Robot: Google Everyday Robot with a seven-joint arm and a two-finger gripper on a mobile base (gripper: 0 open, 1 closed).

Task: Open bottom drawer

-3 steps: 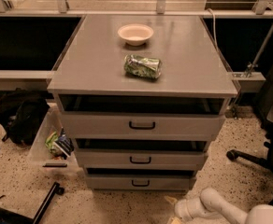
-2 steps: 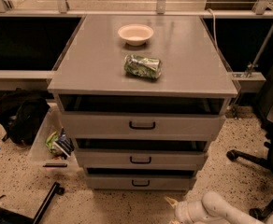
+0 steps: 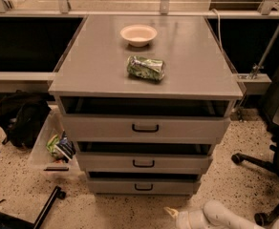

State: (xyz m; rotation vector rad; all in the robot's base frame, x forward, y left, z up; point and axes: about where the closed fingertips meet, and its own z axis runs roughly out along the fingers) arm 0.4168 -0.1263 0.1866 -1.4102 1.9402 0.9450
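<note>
The grey cabinet has three drawer fronts. The bottom drawer (image 3: 143,186) is the lowest and narrowest front, near the floor, with a small black loop handle (image 3: 144,187). Above it are the mid-sized front (image 3: 144,163) and the widest top front (image 3: 145,128). My gripper (image 3: 174,215) is at the bottom edge of the view, low over the floor, below and to the right of the bottom drawer's handle and apart from it. The white arm (image 3: 220,217) runs off to the lower right.
A white bowl (image 3: 138,34) and a crumpled green bag (image 3: 146,67) lie on the cabinet top. A black backpack (image 3: 20,118) and a clear bin (image 3: 53,147) stand on the floor at left. Black chair legs (image 3: 254,163) are at right.
The arm and gripper have moved a little, but are at much the same place in the view. The drawers have not moved.
</note>
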